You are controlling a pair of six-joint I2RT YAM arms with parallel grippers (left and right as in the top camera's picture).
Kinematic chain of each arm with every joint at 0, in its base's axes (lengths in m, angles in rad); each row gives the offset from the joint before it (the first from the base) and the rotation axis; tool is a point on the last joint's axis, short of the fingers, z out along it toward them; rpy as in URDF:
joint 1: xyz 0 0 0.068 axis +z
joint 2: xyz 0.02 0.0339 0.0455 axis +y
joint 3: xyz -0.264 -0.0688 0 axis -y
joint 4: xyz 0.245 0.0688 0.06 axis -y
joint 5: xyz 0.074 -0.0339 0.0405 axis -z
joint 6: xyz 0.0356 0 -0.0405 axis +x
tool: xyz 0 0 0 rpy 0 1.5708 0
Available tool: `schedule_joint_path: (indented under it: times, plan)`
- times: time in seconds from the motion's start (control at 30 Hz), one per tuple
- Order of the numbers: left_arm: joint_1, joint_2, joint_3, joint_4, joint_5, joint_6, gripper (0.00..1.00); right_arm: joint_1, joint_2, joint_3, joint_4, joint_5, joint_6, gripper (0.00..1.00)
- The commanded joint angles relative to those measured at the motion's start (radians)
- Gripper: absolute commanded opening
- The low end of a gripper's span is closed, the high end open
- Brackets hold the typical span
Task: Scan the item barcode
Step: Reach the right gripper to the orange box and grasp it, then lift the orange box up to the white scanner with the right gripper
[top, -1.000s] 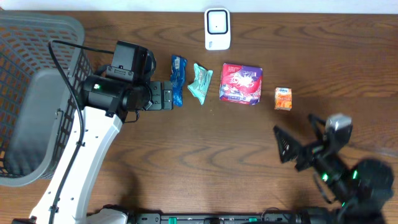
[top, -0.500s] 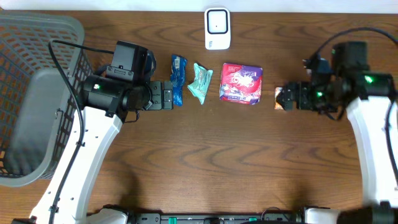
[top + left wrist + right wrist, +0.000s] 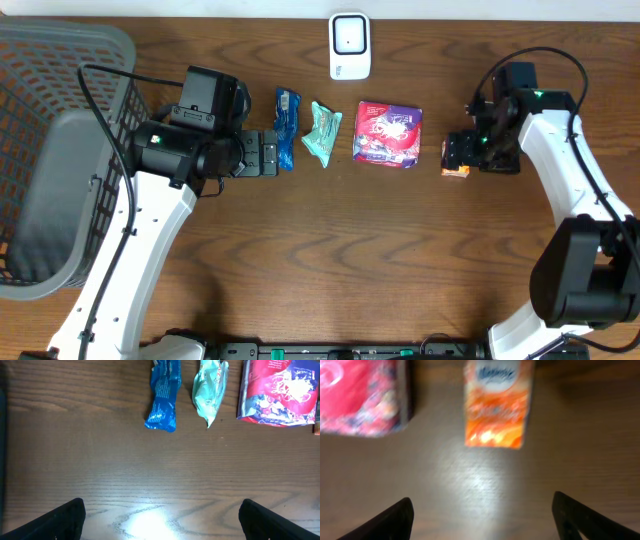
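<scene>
A small orange carton [image 3: 497,405] lies on the wooden table, right of a red-and-purple snack bag [image 3: 388,133]. My right gripper [image 3: 452,152] hovers over the carton and hides most of it from above; only its orange lower edge [image 3: 456,171] shows. In the right wrist view this gripper [image 3: 482,520] is open, the carton lying ahead of its fingers and apart from them. A blue packet [image 3: 287,128] and a teal packet [image 3: 323,133] lie further left. My left gripper [image 3: 270,153] stands open beside the blue packet [image 3: 164,397], holding nothing [image 3: 162,522]. A white scanner [image 3: 349,46] stands at the back.
A grey mesh basket [image 3: 60,60] fills the left side of the table. A black cable [image 3: 105,110] runs from the left arm across the basket's rim. The right arm's body [image 3: 560,150] reaches in from the right edge.
The right arm has swung up from the lower right corner to the orange carton, and its jaws have narrowed slightly. The left arm has not moved.
</scene>
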Motion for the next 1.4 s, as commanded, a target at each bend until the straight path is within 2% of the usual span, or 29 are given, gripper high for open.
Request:
schedule_joint_path:
  times: [0.0,0.03,0.1,0.13,0.23,0.5,0.73,1.07,1.17,1.27,1.37]
  plan:
    - [0.003,0.002,0.003,-0.003,-0.01,0.014,0.98,-0.026,0.025,0.024,0.061,0.079,0.036,0.83]
    - [0.003,0.002,0.003,-0.003,-0.01,0.014,0.98,-0.04,0.028,0.024,0.08,0.058,0.035,0.79]
    - [0.003,0.002,0.003,-0.003,-0.01,0.014,0.98,-0.079,0.037,0.024,0.126,-0.023,0.035,0.61]
    - [0.003,0.002,0.003,-0.003,-0.01,0.014,0.98,-0.096,0.042,0.024,0.145,-0.072,0.023,0.57]
    - [0.003,0.002,0.003,-0.003,-0.01,0.014,0.98,-0.138,0.066,0.023,0.19,-0.192,-0.009,0.61]
    - [0.003,0.002,0.003,-0.003,-0.01,0.014,0.98,-0.152,0.201,0.021,0.257,-0.269,-0.009,0.62]
    - [0.003,0.002,0.003,-0.003,-0.01,0.014,0.98,-0.156,0.288,0.021,0.299,-0.269,0.01,0.44]
    - [0.003,0.002,0.003,-0.003,-0.01,0.014,0.98,-0.154,0.386,-0.014,0.296,-0.322,0.01,0.41]
    - [0.003,0.002,0.003,-0.003,-0.01,0.014,0.98,-0.155,0.421,-0.015,0.277,-0.341,0.01,0.25]
    - [0.003,0.002,0.003,-0.003,-0.01,0.014,0.98,-0.162,0.423,-0.014,0.267,-0.423,0.01,0.01]
    - [0.003,0.002,0.003,-0.003,-0.01,0.014,0.98,-0.182,0.415,-0.002,0.259,-0.603,0.009,0.01]
